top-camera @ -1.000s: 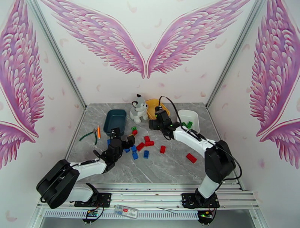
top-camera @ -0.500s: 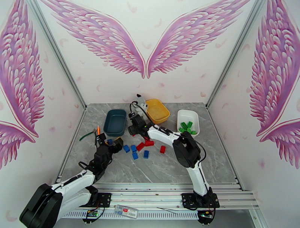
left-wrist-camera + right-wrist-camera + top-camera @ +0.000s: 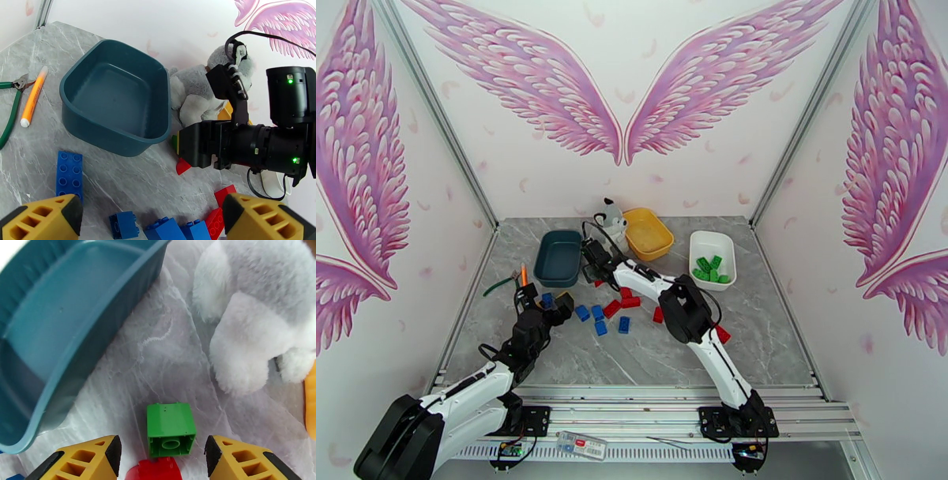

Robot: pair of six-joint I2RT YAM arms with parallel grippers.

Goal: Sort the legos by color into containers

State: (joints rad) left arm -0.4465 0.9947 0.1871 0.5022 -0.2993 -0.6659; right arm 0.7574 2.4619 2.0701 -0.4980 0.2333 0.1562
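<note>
In the right wrist view a small green lego lies on the table between my open right gripper's yellow fingers, which do not touch it. A red lego lies just nearer. That gripper sits low between the teal tray and the husky. My left gripper is open and holds nothing, hovering over blue legos, with a long blue lego to its left. More red legos and blue legos are scattered mid-table. The white tray holds green legos. The yellow tray stands behind.
The plush husky sits close on the right of my right gripper, and the teal tray wall stands close on its left. An orange marker and green pliers lie left of the teal tray. The right arm stretches across the middle.
My right gripper swung left from the yellow tray to the gap between teal tray and husky, then crept a little further. My left arm drew back to the left and stayed.
</note>
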